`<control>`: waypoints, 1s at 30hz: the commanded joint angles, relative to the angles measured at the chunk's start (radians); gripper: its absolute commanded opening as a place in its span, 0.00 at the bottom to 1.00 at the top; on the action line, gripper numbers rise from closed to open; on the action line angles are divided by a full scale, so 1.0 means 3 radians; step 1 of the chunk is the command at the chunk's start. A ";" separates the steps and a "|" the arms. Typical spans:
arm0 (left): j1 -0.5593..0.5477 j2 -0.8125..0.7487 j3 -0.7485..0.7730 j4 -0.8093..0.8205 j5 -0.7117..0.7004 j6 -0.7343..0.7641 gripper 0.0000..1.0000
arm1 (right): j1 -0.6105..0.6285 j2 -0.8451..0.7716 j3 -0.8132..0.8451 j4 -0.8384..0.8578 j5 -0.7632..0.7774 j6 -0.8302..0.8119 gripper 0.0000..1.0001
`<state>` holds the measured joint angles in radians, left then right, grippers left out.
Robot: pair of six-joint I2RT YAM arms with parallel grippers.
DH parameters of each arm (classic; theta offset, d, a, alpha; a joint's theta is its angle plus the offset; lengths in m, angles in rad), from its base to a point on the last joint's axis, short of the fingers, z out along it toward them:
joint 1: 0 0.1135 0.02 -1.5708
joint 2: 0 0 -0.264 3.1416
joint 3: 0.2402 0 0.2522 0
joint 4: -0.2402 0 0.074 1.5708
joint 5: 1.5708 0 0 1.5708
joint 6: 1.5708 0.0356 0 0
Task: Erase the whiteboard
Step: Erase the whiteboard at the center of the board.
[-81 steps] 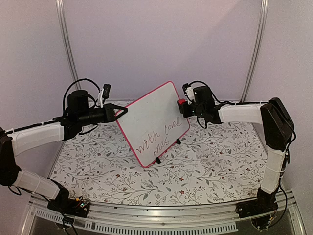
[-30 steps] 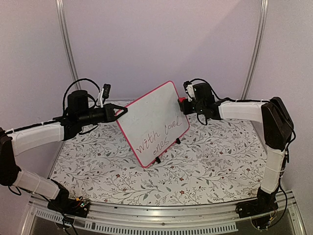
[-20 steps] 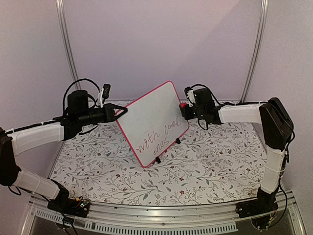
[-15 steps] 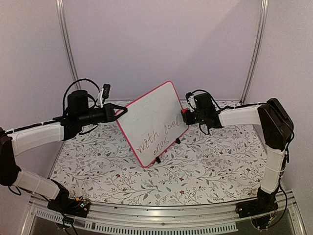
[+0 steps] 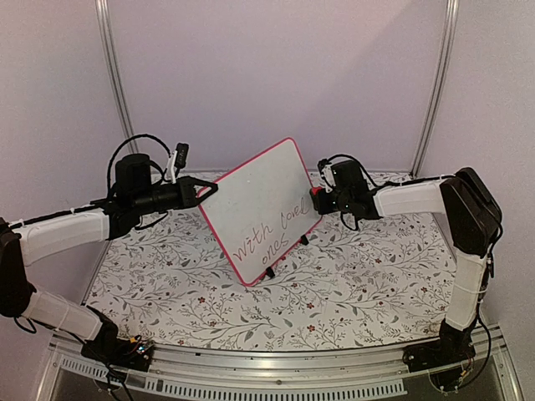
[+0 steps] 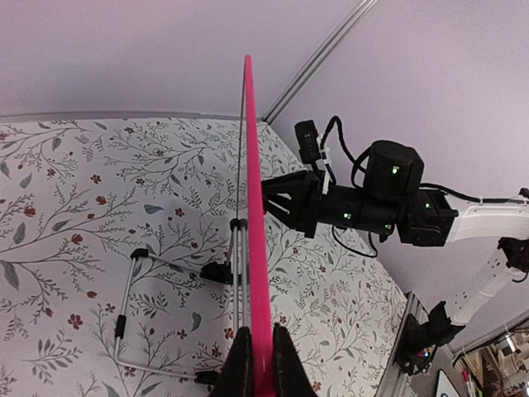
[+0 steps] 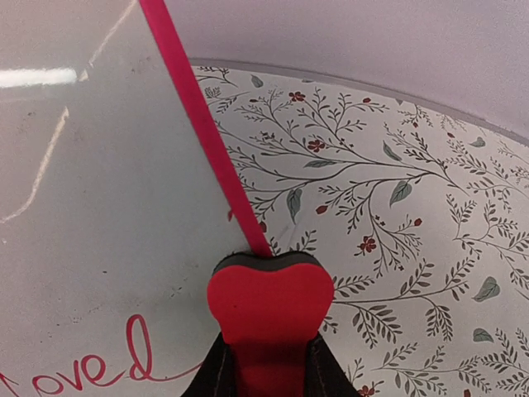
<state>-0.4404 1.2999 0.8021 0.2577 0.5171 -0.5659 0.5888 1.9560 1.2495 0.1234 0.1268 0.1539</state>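
The whiteboard [image 5: 259, 196] stood near the middle of the desk [image 5: 359, 276], turned at a slant so that one corner pointed up and its black feet [image 5: 269, 273] sat low near the floral cloth. The left claw [image 5: 205, 190] was clenched on the thin pink frame at the board's left corner; the left wrist view showed its fingers [image 6: 241, 364] pinching that edge from both sides, with a wire stand [image 6: 124, 322] behind the board. The right claw [image 5: 320, 196] was closed on a red eraser [image 7: 269, 302], heart-shaped at its tip, and held it at the board's right frame edge. Whether the eraser pressed on the frame or only sat just beside it could not be told. The handwritten words [image 5: 267, 234] lay across the lower half of the board, not yet wiped, so most of the job looked to be ahead.

The main risk appeared to be the eraser's position. It sat on the rim and not on the white face, so a sweep to the left could catch on the raised frame and shove the whole board. The left claw held only a narrow strip at one corner, and a hard push might twist the board out of that pinch or skid its feet along the cloth. Too light a press would likely smear the ink.
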 commanded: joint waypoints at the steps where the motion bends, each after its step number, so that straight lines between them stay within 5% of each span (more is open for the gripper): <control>1: -0.0076 -0.0081 -0.0007 0.0185 0.0533 -0.0020 0.00 | 0.0067 0.0094 0.0337 -0.0270 -0.0135 0.0026 0.22; 14: -0.0073 -0.0104 -0.0008 0.0184 0.0528 -0.0014 0.00 | 0.0066 0.0293 0.1151 -0.0839 -0.0349 0.0613 0.23; 20: -0.0073 -0.0125 -0.0009 0.0177 0.0520 -0.0007 0.00 | 0.0068 0.0301 0.1035 -0.0911 -0.0387 0.0816 0.23; 30: -0.0075 -0.0101 -0.0013 0.0189 0.0537 -0.0024 0.00 | 0.0351 0.0210 0.0452 0.0163 -0.0248 0.0431 0.24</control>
<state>-0.4377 1.2999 0.8021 0.2565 0.4965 -0.5823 0.6136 2.0109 1.4403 0.0521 0.0608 0.3668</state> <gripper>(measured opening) 0.022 0.239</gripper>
